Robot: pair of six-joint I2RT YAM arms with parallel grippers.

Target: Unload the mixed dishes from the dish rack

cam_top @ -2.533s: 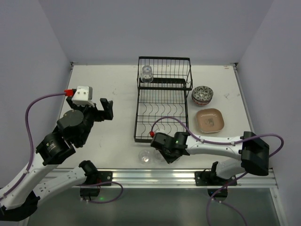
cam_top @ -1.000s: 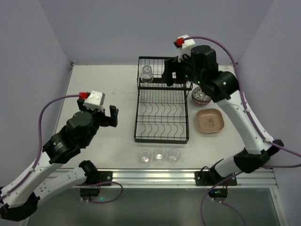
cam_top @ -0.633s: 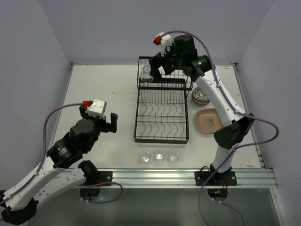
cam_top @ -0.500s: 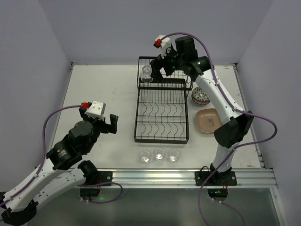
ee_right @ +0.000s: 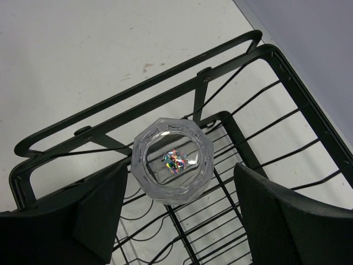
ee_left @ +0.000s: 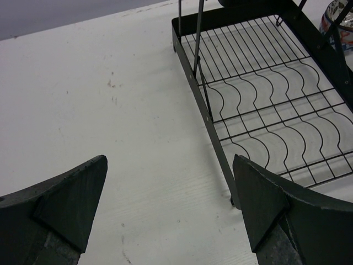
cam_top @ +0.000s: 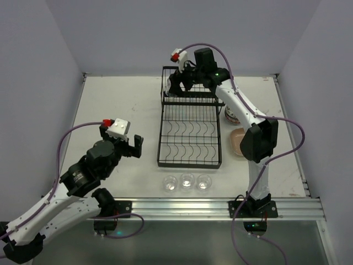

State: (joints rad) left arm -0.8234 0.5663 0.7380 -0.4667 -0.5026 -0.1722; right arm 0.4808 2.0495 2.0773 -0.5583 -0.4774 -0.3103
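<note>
My right claw (ee_right: pixel 179 212) has swung from the near edge of the counter (cam_top: pixel 121 105) to the far left corner of the rack (ee_right: pixel 276 61). Its fingers are spread and pinch nothing. A clear, faceted glass (ee_right: pixel 172 160) sits at 12 o'clock, untouched, on black wire. My left claw (ee_left: pixel 171 193) gapes wide, with the rack at 2 o'clock.

**No Legible Writing in Any View**

Nothing can be read in the three views: no label, brand, number or sign. The one mark that might pass for a logo, a multicoloured speck in the base of the clear glass (ee_right: pixel 172 160) on the dish rack (cam_top: pixel 190 141), is too small to make out — colour only, no letters.
</note>
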